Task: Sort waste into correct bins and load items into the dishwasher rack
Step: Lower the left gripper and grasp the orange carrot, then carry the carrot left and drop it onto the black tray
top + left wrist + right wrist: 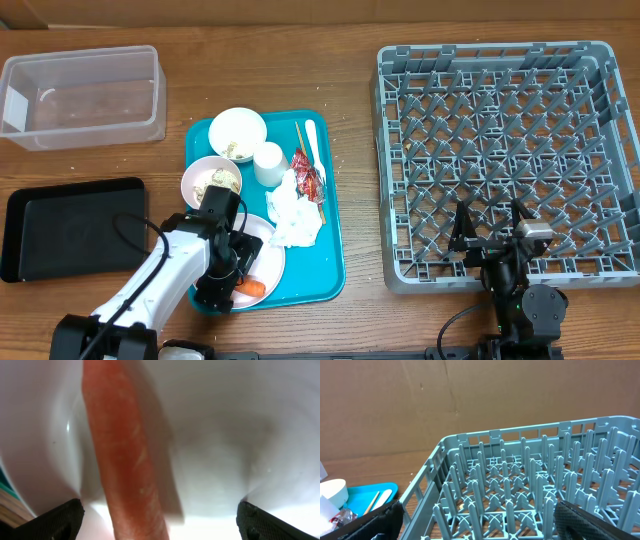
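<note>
An orange carrot piece [125, 460] lies on the white plate [225, 435] at the front of the teal tray [325, 250]. My left gripper [160, 522] hangs open just over it, one finger on each side and neither touching. From overhead the carrot [252, 288] shows beside the left gripper [238, 288]. Two bowls [237, 133] [210, 180] holding beige scraps, a cup [269, 163], a fork [312, 140], chopsticks [299, 135], a red wrapper [308, 175] and a crumpled napkin [295, 212] share the tray. My right gripper [490, 235] is open and empty over the front edge of the grey dishwasher rack [500, 130].
A clear tub [80, 95] stands at the back left and a black tray [70, 225] at the front left. In the right wrist view the rack's pegs [520, 485] fill the frame, with the teal tray's corner [370, 491] to the left and a cardboard wall behind.
</note>
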Robot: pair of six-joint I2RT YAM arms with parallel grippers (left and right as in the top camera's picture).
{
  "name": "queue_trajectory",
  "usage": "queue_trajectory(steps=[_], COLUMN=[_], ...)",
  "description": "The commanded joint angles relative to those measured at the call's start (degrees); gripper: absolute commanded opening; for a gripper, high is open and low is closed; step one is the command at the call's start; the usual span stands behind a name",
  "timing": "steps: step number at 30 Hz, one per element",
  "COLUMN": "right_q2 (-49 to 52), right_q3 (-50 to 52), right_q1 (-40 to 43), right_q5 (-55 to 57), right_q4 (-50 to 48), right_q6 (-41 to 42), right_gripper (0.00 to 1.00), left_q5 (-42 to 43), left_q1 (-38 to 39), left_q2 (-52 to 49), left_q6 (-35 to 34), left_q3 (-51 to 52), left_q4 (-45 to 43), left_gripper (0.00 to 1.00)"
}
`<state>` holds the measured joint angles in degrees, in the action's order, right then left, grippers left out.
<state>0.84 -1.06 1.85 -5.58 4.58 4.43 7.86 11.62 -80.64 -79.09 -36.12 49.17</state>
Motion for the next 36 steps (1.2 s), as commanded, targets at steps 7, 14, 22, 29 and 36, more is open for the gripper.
queue_trajectory(steps=[7,14,22,29,36], right_q2=[-0.61,-0.61,-0.61,-0.61,-0.61], right_q3=[0.59,0.61,0.61,0.61,0.59], right_q1=[0.11,0.11,0.11,0.11,0.11], right_q5=[0.37,0.37,0.37,0.37,0.37], right_q4=[-0.2,-0.2,-0.2,-0.2,-0.2], right_q6=[-0.37,-0.37,-0.37,-0.37,-0.37], right_gripper=[1.0,1.0,1.0,1.0,1.0], left_q5=[-3.43,-3.8,-3.78,-3.96,-5.51], left_q1=[-0.26,-0.26,-0.26,-0.26,-0.28], left_q2=[-4.22,-4.22,-4.22,-4.22,-4.2], left_q6=[-2.12,-1.88,-1.09,1.97,7.41], left_q3=[1.27,1.27,1.25,0.96,-0.83], left_q4=[-2.32,-2.32,-2.36,-2.54,-2.4], left_gripper=[1.0,0.84,0.49,0.3,0.04])
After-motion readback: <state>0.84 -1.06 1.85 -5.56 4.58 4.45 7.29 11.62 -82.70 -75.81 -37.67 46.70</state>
